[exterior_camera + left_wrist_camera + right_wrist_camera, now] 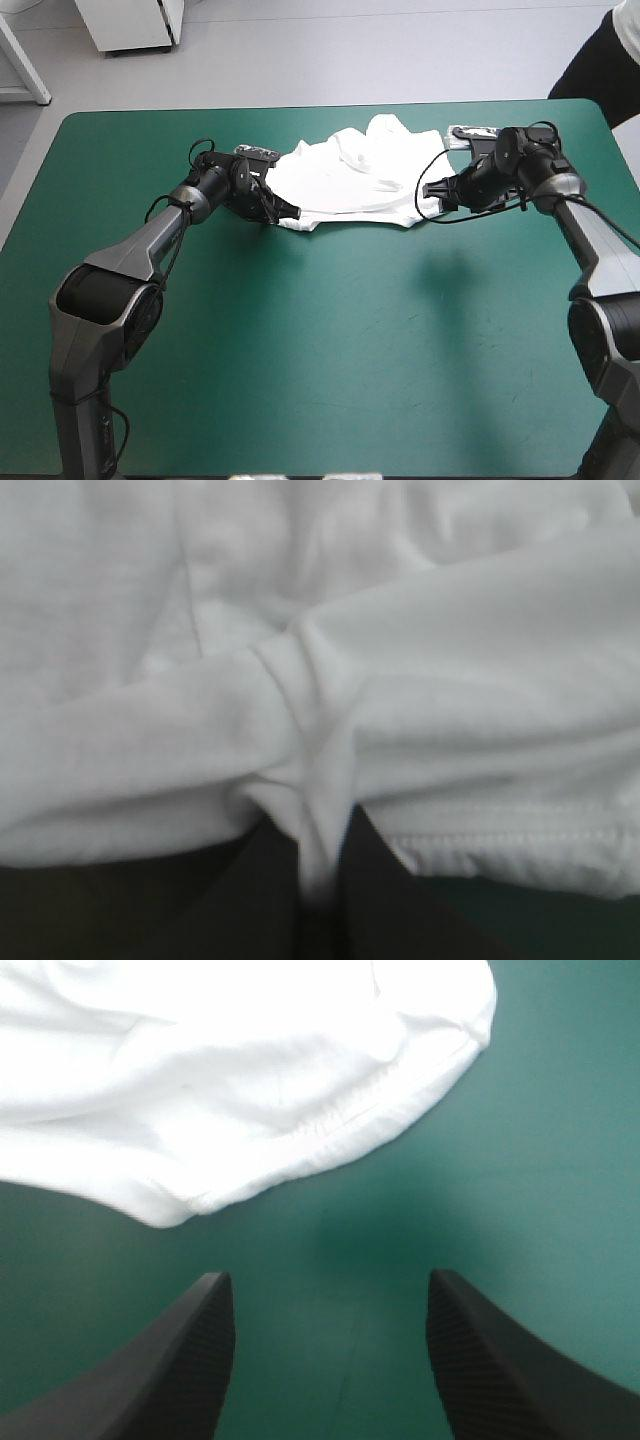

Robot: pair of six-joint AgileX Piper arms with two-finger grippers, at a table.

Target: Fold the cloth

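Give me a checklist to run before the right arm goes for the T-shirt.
1. Left jaws shut on the T-shirt: ok, a fold is pinched between them.
2. Right jaws open: ok, they stand wide apart.
3. Right jaws on cloth: not ok, only bare table lies between them; the T-shirt lies ahead.
4. T-shirt spread flat: not ok, it is crumpled near the far edge.
5. T-shirt fully on the table: ok.
6. Which part the left jaws hold: cannot tell.

One high overview, two wrist close-ups sharing T-shirt (350, 180).
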